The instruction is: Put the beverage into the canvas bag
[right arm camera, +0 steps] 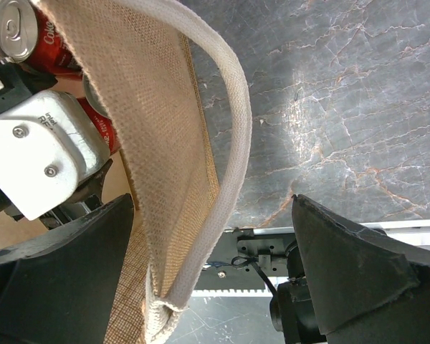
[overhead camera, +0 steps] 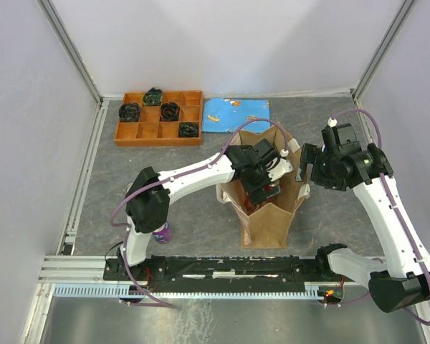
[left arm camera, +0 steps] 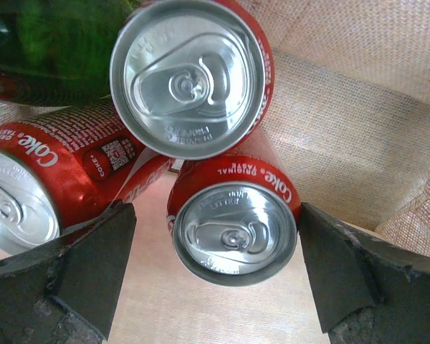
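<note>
White panels close in a grey, veined desk [overhead camera: 115, 193], with an orange compartment tray [overhead camera: 158, 143] and a blue cloth [overhead camera: 236, 115] at its far edge. Mid-desk stands the canvas bag [overhead camera: 269, 222], mouth up, and the left arm reaches down into it.

Inside, the left fingers [left arm camera: 215, 215] stand apart on either side of an upright Coke can [left arm camera: 235, 229]. Bare bag floor shows between the can and one finger, while the other finger sits just beside the can's wall, so nothing is gripped. The can rests on the bag's floor with its long axis vertical, in line with the fingers' reach, lid facing the wrist camera. A second upright Coke can [left arm camera: 190, 75] stands just behind it, seemingly touching. A third can [left arm camera: 50, 179] stands upright next to one finger. Something green and glossy [left arm camera: 50, 43] sits blurred in the far corner.

The right fingers [right arm camera: 211, 201] are spread wide at the bag's right side, straddling its woven wall [right arm camera: 136, 107] and the off-white strap [right arm camera: 233, 107] without pinching either.

By the look of it the beverage is already in place, and what remains is for the left arm to leave. The clear way out is straight up along the can's axis. Sideways there is little room: the third can crowds one finger and the bag wall rises near the other, so a tilt could tip the can or snag the fabric. The right arm is near the rim, should it need steadying.
</note>
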